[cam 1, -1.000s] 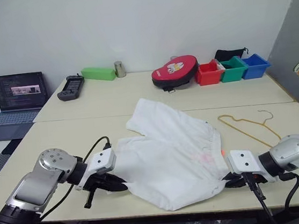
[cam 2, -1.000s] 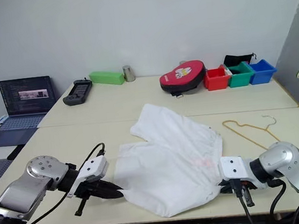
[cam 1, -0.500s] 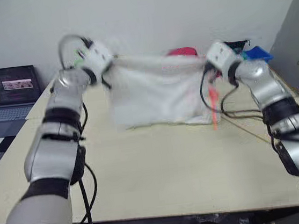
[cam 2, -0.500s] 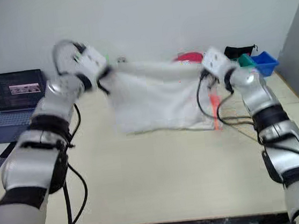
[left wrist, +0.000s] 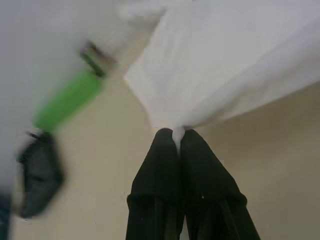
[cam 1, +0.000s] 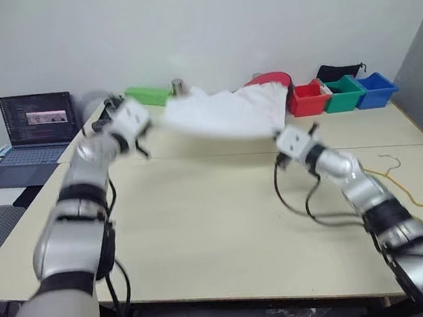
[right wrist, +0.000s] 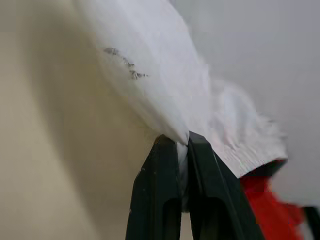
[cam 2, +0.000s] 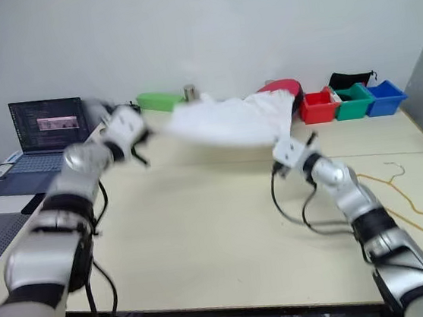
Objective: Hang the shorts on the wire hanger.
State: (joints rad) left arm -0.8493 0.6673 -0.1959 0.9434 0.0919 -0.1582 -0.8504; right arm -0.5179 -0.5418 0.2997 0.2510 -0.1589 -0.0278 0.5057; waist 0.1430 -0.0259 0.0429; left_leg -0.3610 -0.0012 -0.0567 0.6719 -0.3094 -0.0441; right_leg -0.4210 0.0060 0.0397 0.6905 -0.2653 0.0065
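Shorts (cam 1: 225, 113) stretched in the air between left gripper (left wrist: 175, 136) and right gripper (right wrist: 183, 142), both clenched on the cloth's edges, over the far table (cam 1: 203, 220) at about twelve o'clock. Probably spread wide to flatten. Wire hanger (cam 1: 408, 191) flat at three o'clock, untouched.

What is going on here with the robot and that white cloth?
The robot holds the shorts in the air over the table, stretched between its two arms. The left tool is shut on one edge and the right tool is shut on the other. The hanger lies flat on the table by the right arm, untouched, so nothing is hung yet.
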